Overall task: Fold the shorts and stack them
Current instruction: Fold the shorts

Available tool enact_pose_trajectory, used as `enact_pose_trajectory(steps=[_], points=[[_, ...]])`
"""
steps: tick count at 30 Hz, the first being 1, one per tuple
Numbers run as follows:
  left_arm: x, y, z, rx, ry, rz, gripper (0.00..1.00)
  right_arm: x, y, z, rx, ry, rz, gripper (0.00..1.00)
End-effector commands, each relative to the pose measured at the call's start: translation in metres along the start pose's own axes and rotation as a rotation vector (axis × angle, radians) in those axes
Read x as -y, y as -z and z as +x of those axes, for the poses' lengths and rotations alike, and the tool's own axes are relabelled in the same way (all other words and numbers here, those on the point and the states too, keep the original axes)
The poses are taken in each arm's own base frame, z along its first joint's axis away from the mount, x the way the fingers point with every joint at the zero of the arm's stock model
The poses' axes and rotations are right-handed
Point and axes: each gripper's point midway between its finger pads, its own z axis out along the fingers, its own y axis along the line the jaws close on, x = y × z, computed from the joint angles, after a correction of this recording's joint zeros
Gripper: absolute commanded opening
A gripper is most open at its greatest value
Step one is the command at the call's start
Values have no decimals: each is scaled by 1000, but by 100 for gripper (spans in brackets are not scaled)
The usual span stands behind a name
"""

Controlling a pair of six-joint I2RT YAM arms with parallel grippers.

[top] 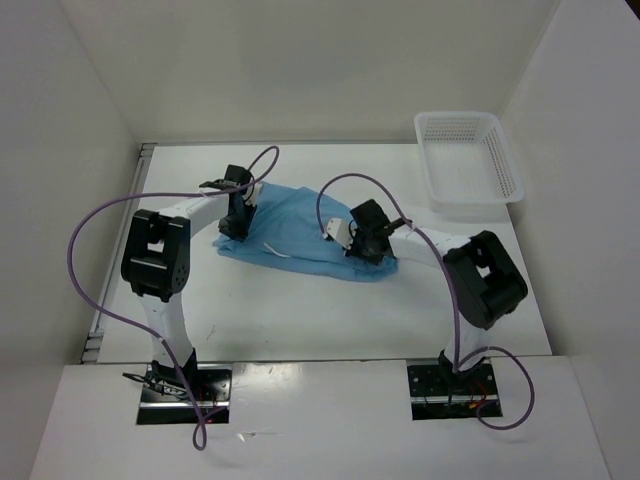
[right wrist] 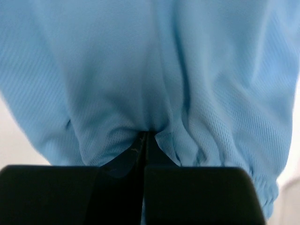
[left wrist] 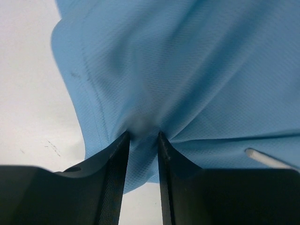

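Note:
The light blue shorts (top: 300, 228) lie spread on the white table (top: 330, 310) between my two arms. At their left edge my left gripper (top: 236, 222) is part open around a fold of the cloth. In the left wrist view the shorts (left wrist: 187, 70) bunch between the two fingers of the left gripper (left wrist: 143, 133), and the white drawstring (left wrist: 269, 158) shows at the right. My right gripper (top: 352, 240) sits at the right end. In the right wrist view its jaws are closed together, and the shorts (right wrist: 140, 61) pucker at the tips of the right gripper (right wrist: 146, 132). The gathered waistband (right wrist: 265, 187) shows at lower right.
A white mesh basket (top: 468, 165) stands at the back right corner of the table. White walls close in the table on the left, back and right. Purple cables loop over both arms.

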Motion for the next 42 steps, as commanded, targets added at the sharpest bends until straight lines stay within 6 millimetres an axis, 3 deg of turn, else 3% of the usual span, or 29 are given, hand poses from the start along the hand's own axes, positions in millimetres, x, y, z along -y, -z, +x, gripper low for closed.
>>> enact_pose_trajectory(steps=[1, 2, 6, 11, 12, 14, 15, 16, 17, 18, 21, 23, 25, 27, 28, 33, 38, 42], points=[[9, -9, 55, -179, -20, 36, 38, 58, -17, -2, -33, -14, 162, 0], [9, -9, 55, -179, -20, 36, 38, 76, -15, -9, -25, -15, 196, 0], [0, -12, 54, -180, 14, 47, 38, 97, -27, -21, -18, -24, 224, 0], [1, -9, 48, -170, 16, 56, 38, 120, -25, -15, -16, -124, 256, 0], [3, -9, 48, -169, 17, 65, 38, 133, -15, -11, -8, -169, 282, 0], [4, -9, 47, -168, 18, 76, 38, 155, 15, -32, 81, -280, 306, 5], [6, -7, 45, -166, 19, 85, 38, 161, 28, -44, 138, -322, 301, 16], [8, -7, 45, -165, 20, 97, 38, 174, 58, -64, 206, -357, 333, 21], [7, -4, 39, -147, 21, 95, 39, 179, 72, -73, 255, -440, 350, 28], [9, -3, 41, -156, 21, 107, 39, 182, 87, -83, 297, -484, 355, 41], [8, -1, 36, -144, 22, 106, 39, 172, 113, -92, 356, -663, 321, 57], [9, 2, 34, -133, 23, 114, 41, 154, 105, -87, 332, -810, 256, 70], [9, 6, 31, -121, 23, 113, 41, 148, 97, -68, 292, -947, 239, 79], [9, 7, 34, -122, 23, 113, 41, 144, 86, -56, 275, -1115, 213, 83], [9, 7, 34, -122, 23, 113, 42, 143, 80, -38, 243, -1190, 226, 85], [4, 9, 45, -142, 20, 79, 42, 132, 58, 9, 120, -1457, 271, 92], [3, 5, 48, -164, 18, 72, 42, 118, 45, 10, 97, -1562, 204, 96], [-1, 4, 49, -175, 15, 50, 42, 105, 19, 14, 72, -1612, 158, 96]])
